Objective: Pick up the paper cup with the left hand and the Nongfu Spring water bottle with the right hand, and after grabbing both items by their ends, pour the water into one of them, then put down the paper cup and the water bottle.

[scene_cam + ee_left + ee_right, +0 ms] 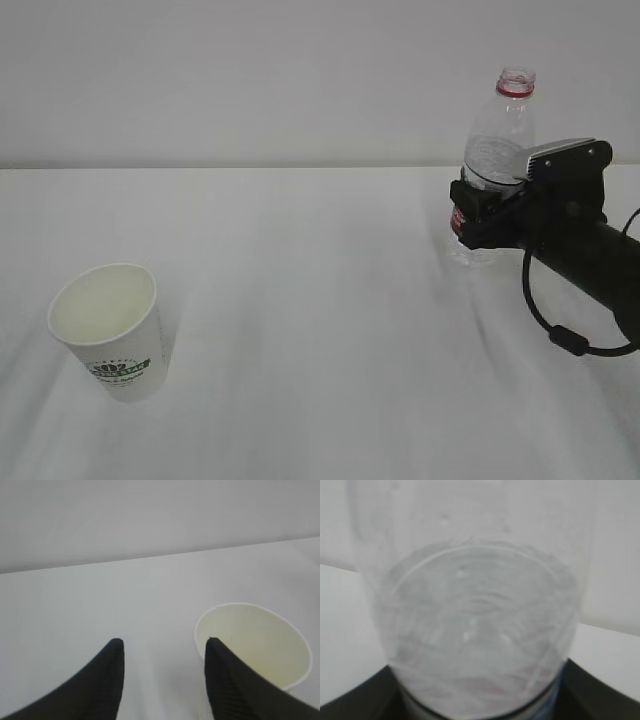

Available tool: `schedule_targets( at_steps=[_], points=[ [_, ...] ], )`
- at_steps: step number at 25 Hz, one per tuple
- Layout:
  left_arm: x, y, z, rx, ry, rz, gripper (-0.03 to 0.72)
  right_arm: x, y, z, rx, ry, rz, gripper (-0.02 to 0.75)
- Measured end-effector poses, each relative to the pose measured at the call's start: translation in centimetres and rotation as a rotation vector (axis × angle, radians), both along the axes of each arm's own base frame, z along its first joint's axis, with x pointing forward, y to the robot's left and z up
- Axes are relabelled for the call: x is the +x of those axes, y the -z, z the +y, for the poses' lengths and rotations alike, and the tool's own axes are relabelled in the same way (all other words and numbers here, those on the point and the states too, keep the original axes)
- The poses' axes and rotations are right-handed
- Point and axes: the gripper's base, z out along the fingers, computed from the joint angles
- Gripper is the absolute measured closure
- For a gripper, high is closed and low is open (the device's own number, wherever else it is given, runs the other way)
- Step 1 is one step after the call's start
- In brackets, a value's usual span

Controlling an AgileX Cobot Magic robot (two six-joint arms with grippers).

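Exterior view shows the right gripper (478, 215) clamped around the middle of the water bottle (497, 150), which is held upright just off the table (320, 300) at about 2 o'clock from the frame's centre. The paper cup (108, 330) stands alone at 8 o'clock, well apart from the bottle, with no arm near it in this view. In the left wrist view the left gripper (162, 650) hangs with its jaws apart and empty; the cup's rim lies just past the right finger, not between the two.

By my judgement the task sits at the grasping step: bottle taken, cup not. Next the left gripper needs to shift toward 3 o'clock so the cup falls between its fingers, then close.

Whether the cup holds water is hard to tell. The right wrist view is filled by blurred bottle plastic, hiding the fingertips.
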Motion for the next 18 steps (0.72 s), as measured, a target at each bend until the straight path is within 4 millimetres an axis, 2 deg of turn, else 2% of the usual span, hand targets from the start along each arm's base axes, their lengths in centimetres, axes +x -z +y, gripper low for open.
schedule_targets(
  at_steps=[8,18],
  points=[
    [0.0,0.1,0.1,-0.002,-0.006,0.008,0.307,-0.3,-2.3,-0.1,-0.009,0.0,-0.003,0.295],
    [0.0,-0.2,-0.1,0.0,0.011,-0.022,0.307,-2.2,-6.2,-0.2,-0.04,-0.017,-0.031,0.295]
  ],
)
